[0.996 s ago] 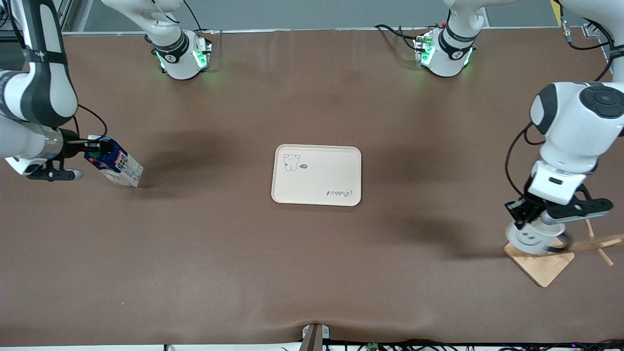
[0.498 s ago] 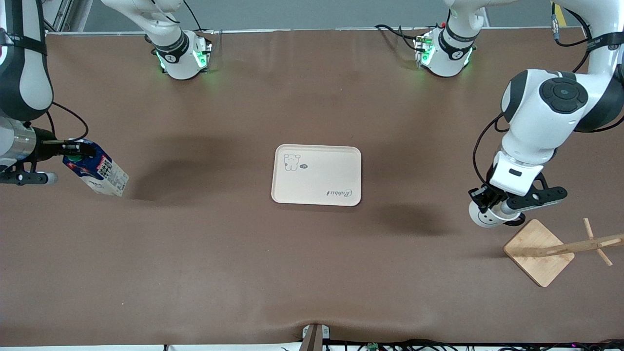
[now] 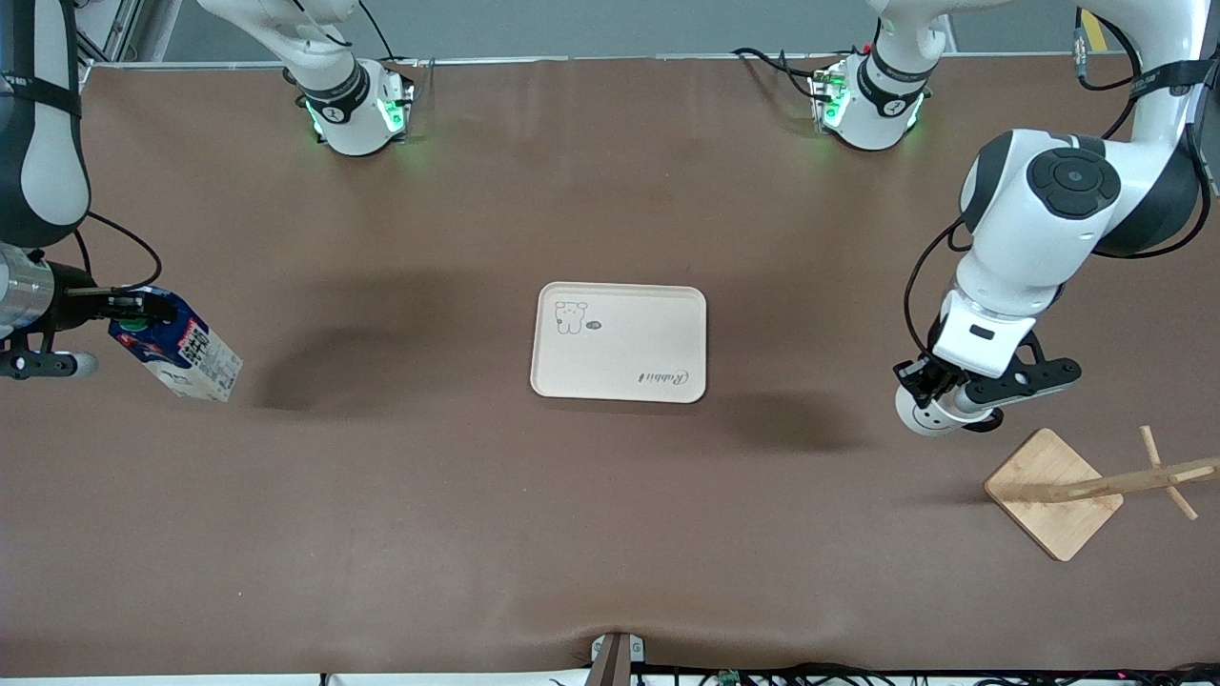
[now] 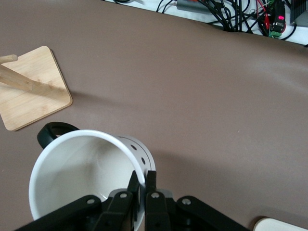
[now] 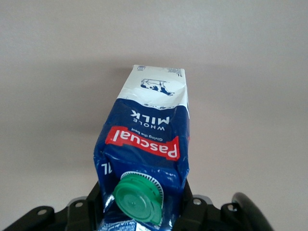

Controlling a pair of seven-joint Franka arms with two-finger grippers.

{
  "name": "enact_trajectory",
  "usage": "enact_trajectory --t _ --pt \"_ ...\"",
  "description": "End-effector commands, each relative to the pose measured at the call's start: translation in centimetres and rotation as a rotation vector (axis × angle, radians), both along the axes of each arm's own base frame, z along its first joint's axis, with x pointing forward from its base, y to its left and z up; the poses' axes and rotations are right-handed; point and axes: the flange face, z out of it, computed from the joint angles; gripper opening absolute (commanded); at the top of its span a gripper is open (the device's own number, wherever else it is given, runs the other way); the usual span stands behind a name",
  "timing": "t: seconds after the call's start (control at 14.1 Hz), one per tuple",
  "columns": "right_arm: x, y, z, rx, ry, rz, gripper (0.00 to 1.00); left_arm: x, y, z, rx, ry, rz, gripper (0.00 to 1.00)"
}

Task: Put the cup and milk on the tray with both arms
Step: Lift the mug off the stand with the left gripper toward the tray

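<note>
- The left gripper (image 3: 929, 389) is closed on the cup (image 3: 929, 412), with one finger inside the rim and one outside, as the left wrist view shows at the cup (image 4: 89, 178) wall, with the left gripper (image 4: 143, 185) pinching it.
- The cup hangs under that gripper, off the worktop (image 3: 610, 534), over bare surface toward the left arm's end; from the tray (image 3: 620, 341) it sits at about 4 o'clock in the front view, well apart.
- The wooden rack base (image 3: 1053, 493) lies at about 4 o'clock from the cup, near but not touching.
- Judged as ceramic, the cup should be stiff, smooth and breakable; a rim pinch is narrow, so it may swing or slip if jolted. The handle (image 4: 54, 132) is free and points away from the fingers.
- The right gripper (image 3: 124, 307) is closed on the top of the milk (image 3: 181, 350), around the gable near the green cap (image 5: 139, 198).
- The carton hangs tilted from that gripper, base lower and angled toward the tray, over the worktop at the right arm's end; from the tray it is at about 9 o'clock, well apart.
- A carton like this probably has soft walls that dent under pressure; if full, its weight sits low and would pull on the top grip. The folded gable is the firmest hold, and the tilt will need levelling before the base can sit flat.
- The tray lies flat mid-worktop with nothing on it; both items are not yet placed.
</note>
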Motion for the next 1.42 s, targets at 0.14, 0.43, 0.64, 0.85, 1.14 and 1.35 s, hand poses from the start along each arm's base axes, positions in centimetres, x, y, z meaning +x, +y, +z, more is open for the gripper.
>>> enact_trajectory --t 0.14,0.43,0.64,0.85,1.14,1.35 --pt "0.7 0.5 0.4 0.017 0.008 -0.001 0.07 -1.9 -7.2 0.4 0.005 0.085 -0.002 0.0" --pt "0.7 1.0 0.3 0.038 0.015 -0.004 0.07 -5.8 -17.5 -2.6 0.025 0.222 0.02 0.0" --pt "0.7 1.4 0.4 0.075 0.02 -0.016 0.07 -8.8 -23.0 -6.3 0.006 0.319 0.0 0.0" --pt "0.5 2.6 0.8 0.065 0.049 -0.056 0.07 -10.0 -25.9 -10.7 0.013 0.394 -0.005 0.0" --pt "0.5 7.8 1.9 0.028 0.089 -0.1 0.09 -10.4 -30.5 -13.7 0.0 0.415 0.029 0.0" --pt "0.6 11.9 3.0 0.001 0.071 -0.121 0.09 -11.1 -32.7 -15.5 0.001 0.416 0.041 0.0"
